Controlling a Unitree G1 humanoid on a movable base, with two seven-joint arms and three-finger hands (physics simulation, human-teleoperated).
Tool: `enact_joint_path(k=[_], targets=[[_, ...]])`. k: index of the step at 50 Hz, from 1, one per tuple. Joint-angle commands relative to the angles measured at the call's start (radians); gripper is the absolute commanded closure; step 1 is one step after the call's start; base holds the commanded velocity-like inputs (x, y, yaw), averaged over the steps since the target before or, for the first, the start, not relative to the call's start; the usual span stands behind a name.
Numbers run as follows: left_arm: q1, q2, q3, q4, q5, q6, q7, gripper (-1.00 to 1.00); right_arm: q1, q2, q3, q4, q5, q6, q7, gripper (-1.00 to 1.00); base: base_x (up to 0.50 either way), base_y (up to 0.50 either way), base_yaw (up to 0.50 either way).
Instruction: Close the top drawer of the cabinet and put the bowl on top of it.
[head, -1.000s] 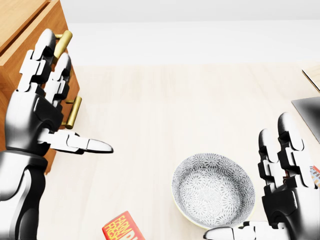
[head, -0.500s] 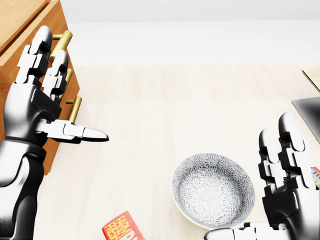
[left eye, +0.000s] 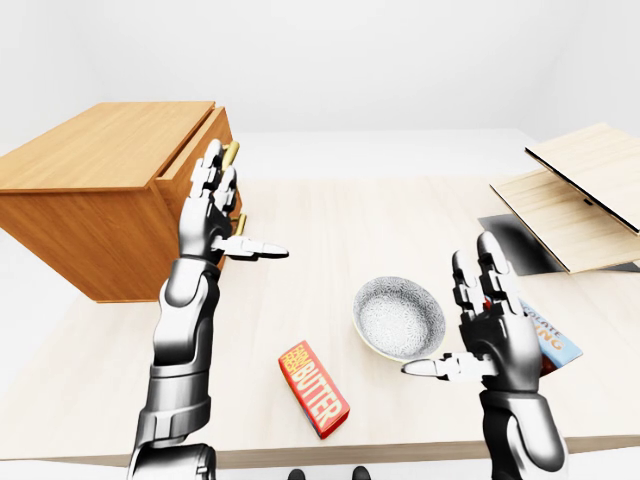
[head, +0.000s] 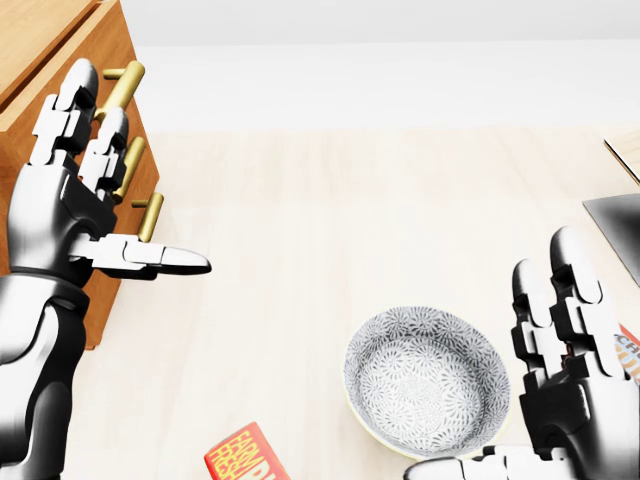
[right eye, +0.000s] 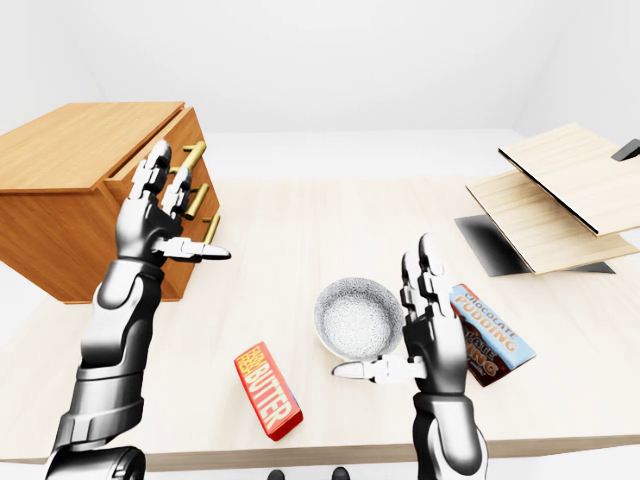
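Lining up the left palm on the drawer front

The left hand (left eye: 212, 212) stands upright with its fingers straight and its thumb pointing toward the right of the left-eye view. It holds nothing. It hangs just beside the drawer face of the wooden cabinet (left eye: 95, 190), level with the brass handles (head: 126, 84). Whether the fingers touch a handle cannot be told.

The top drawer (left eye: 213, 135) seems to stand a little proud of the cabinet, so I judge it not yet shut. It lies up and to the left of that hand in the view, and its slide axis runs into the cabinet toward the view's left. The push should therefore go leftward along that line, with the palm raised to the uppermost handle.

The left arm is clearly the nearer one for this. The right hand (right eye: 428, 335) is well apart from the cabinet, low on the right of the view. Its fingers are also open and it is empty.

The patterned bowl (left eye: 399, 317) sits upright on the counter (left eye: 330, 225), just to the left of the right hand in the view, so that hand is nearer for the later lift onto the cabinet top.

A red butter box (left eye: 313, 388) lies near the bowl on its left. A chocolate pudding box (right eye: 492, 338) lies beside the right hand.
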Motion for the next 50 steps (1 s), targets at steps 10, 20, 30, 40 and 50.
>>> enact_joint_path(k=[10,20,30,40,50], targets=[[-0.018,0.015,0.013,0.095,0.007,0.0,0.036,-1.0,0.003,-0.005,0.013,0.007,-0.006,-0.007,-0.004,-1.0,0.0,0.0,0.0],[-0.037,0.018,0.011,0.154,0.015,0.0,0.052,-1.0,0.001,-0.006,0.013,0.009,-0.006,-0.007,-0.004,-1.0,0.0,0.0,0.0],[-0.051,0.027,0.018,0.182,0.005,0.0,0.067,-1.0,0.005,-0.006,0.016,0.008,-0.005,-0.009,-0.002,-1.0,0.0,0.0,0.0],[-0.069,0.042,0.034,0.225,-0.017,0.0,0.086,-1.0,-0.001,-0.009,0.021,0.02,-0.009,-0.013,-0.004,-1.0,0.0,0.0,0.0],[-0.104,0.064,0.044,0.327,-0.048,0.0,0.088,-1.0,0.01,-0.009,0.025,0.015,-0.009,-0.022,-0.002,-1.0,0.0,0.0,0.0]])
